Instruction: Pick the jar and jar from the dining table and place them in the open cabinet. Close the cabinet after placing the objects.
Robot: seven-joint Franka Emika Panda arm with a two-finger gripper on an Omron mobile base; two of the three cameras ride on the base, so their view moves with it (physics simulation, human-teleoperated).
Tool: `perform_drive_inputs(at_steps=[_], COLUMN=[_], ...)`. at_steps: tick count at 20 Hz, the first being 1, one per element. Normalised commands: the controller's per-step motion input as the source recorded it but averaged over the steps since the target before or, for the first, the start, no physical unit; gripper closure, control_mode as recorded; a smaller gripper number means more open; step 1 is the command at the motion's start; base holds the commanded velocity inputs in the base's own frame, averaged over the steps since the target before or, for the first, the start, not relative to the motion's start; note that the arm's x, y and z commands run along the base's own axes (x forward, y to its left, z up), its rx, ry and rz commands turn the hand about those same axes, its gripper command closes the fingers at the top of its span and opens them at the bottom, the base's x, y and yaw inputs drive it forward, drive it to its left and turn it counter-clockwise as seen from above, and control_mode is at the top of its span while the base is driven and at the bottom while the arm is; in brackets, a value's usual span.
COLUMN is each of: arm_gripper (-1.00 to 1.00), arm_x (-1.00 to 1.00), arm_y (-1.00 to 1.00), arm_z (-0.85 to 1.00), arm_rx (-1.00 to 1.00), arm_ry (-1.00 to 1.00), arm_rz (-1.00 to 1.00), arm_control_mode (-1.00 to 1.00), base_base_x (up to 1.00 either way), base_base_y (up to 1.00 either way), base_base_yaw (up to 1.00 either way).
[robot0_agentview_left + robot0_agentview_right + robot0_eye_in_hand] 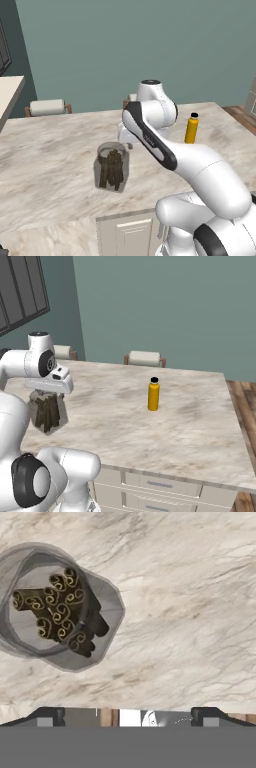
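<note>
A wide clear glass jar (pixel 111 169) (pixel 47 413) (pixel 55 607) holding dark brown rolled sticks stands upright on the beige marbled dining table (pixel 50 150) (pixel 190 426) (pixel 190 612), near its front edge. My gripper (pixel 129 716) (pixel 46 393) hangs just above the jar, pointing straight down. It is open wide with nothing between its fingers. In the hand view the jar's open mouth lies up and to the left of the fingertips (pixel 50 716), off the gripper's centre line. The cabinet is in view.
A yellow bottle (pixel 191 129) (pixel 153 394) with a black cap stands on the table to the right of the jar. Two chairs (pixel 47 106) (pixel 145 358) sit at the far side. Drawer fronts (pixel 125 232) (pixel 160 485) lie under the near edge.
</note>
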Motion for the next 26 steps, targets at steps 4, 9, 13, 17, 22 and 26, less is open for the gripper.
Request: perform_drive_inputs(at_steps=[4,9,13,17,22,26], arm_gripper=[-1.0,-1.0,-1.0,-1.0,-1.0,-1.0], arm_x=[0.04,0.2,0.23,0.14,0.09,0.09], arm_y=[0.05,0.1,0.06,0.04,0.0,0.07], arm_z=[-0.02,-0.02,-0.01,-0.12,-0.08,-0.13], arm_rx=[0.0,0.0,0.0,0.0,0.0,0.0], arm_ry=[0.01,0.01,0.01,0.03,0.03,0.06], arm_rz=[0.0,0.0,0.0,0.0,0.0,0.0], arm_control_mode=[-1.0,-1.0,-1.0,-1.0,-1.0,-1.0], base_base_x=[0.0,0.0,0.0,0.0,0.0,0.0], base_base_y=[0.0,0.0,0.0,0.0,0.0,0.0], base_base_yaw=[0.0,0.0,0.0,0.0,0.0,0.0])
